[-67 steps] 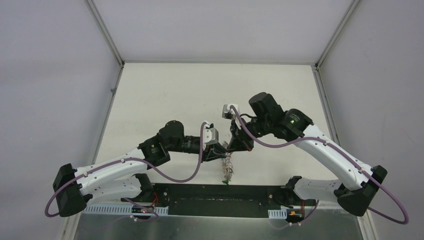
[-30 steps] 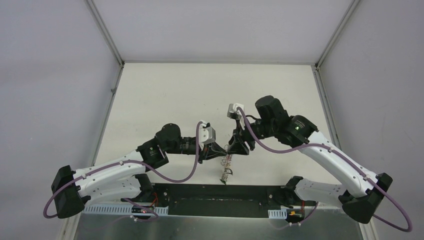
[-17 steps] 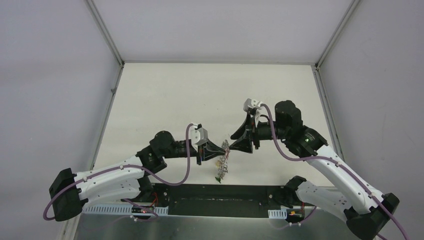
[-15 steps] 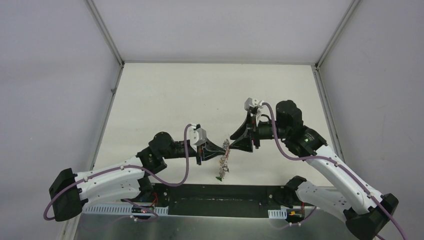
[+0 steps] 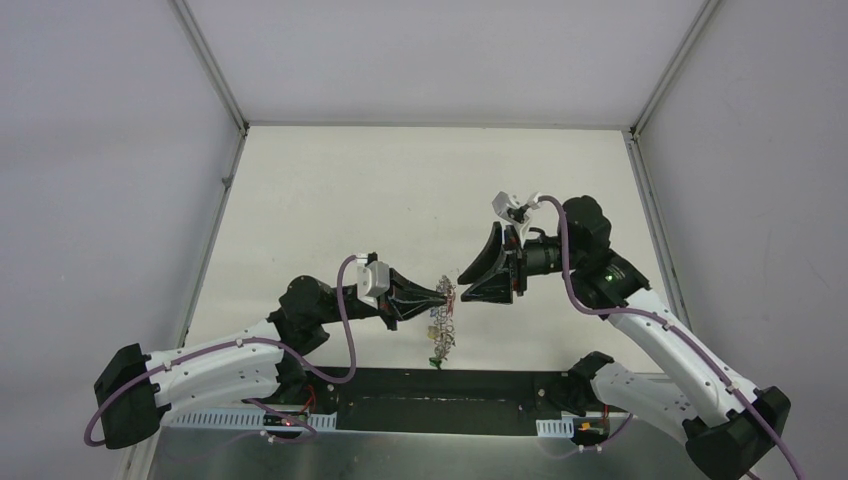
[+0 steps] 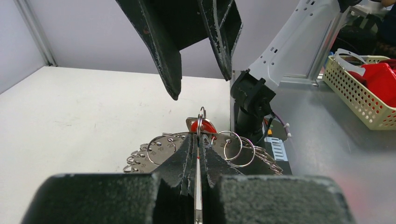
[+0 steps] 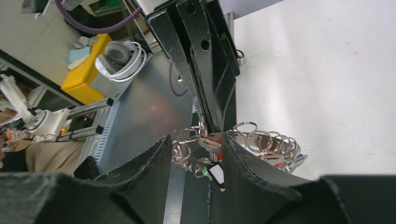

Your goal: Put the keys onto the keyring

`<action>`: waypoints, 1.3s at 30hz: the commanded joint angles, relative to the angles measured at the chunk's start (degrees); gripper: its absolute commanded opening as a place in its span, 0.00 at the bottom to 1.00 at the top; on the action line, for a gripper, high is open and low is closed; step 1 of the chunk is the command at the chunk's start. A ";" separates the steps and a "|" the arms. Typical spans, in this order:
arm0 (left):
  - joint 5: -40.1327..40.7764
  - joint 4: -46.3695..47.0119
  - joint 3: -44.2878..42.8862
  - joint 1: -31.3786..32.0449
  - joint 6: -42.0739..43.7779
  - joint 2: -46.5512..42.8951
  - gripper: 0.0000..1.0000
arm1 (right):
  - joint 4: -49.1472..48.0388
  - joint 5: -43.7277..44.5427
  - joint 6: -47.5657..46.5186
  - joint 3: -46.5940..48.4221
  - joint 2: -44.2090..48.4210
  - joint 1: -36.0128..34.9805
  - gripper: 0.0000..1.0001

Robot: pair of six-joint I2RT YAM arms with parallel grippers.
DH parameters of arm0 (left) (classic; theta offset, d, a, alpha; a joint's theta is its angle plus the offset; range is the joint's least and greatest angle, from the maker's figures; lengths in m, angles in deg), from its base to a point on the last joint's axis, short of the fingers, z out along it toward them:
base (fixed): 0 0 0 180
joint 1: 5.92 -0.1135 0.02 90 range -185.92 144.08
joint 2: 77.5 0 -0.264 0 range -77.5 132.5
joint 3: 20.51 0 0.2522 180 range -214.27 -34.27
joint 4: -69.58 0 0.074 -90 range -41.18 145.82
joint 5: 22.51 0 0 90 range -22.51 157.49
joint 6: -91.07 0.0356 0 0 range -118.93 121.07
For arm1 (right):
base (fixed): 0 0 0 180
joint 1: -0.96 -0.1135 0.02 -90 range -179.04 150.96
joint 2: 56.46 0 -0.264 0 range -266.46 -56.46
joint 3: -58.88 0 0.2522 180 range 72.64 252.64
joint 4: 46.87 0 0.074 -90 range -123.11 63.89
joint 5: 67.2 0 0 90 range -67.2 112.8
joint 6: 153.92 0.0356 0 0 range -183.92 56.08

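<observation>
Keyring (image 5: 441,325): hangs in the air from the tip of the left pincer (image 5: 437,292), above the 6 o'clock edge of the bench (image 5: 330,200); its silver split rings dangle in a bunch.
Left pincer: extends from 9 o'clock; fingers (image 6: 184,154) pressed tight together, clamping the keyring by its edge.
Right pincer (image 5: 462,276): extends from 3 o'clock, jaws apart, gripping nothing; its tips sit just beside the keyring, at its 1 o'clock, not touching.
Keys: a red-tagged key (image 6: 208,127) sits right at the clamped spot; a green tag (image 5: 433,361) shows at the bunch's low end.
Bench: white; the keyring is well clear of it.
</observation>
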 commanded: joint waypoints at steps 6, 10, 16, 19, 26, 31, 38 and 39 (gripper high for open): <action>0.76 5.79 -1.29 0.48 -0.80 -0.85 0.00 | -6.97 -6.90 4.25 0.97 -4.72 0.20 0.40; 1.05 5.74 -1.46 0.46 -0.80 -0.70 0.00 | -7.35 -6.46 4.24 0.67 -5.89 -0.06 0.34; 1.13 5.30 -1.77 0.57 -0.93 -0.63 0.00 | -7.38 -5.47 3.88 0.26 -7.03 -1.08 0.27; 1.12 5.08 -1.76 0.46 -1.04 -0.52 0.00 | -7.33 -4.62 3.12 -0.31 -7.33 -1.97 0.25; 1.31 4.81 -1.81 0.52 -1.22 -1.06 0.00 | -3.60 -2.92 -0.46 -0.12 -7.31 -2.70 0.10; 1.35 4.55 -1.73 0.53 -1.18 -1.43 0.00 | -1.40 -1.99 -2.13 -0.13 -6.95 -2.70 0.00; 1.97 4.81 -1.21 0.49 -1.23 -2.78 0.00 | 2.01 -0.64 -4.80 -0.68 -5.62 -2.65 0.00; 2.07 4.85 -1.13 0.55 -1.22 -3.02 0.00 | 2.23 -0.47 -5.00 -0.95 -5.35 -2.70 0.00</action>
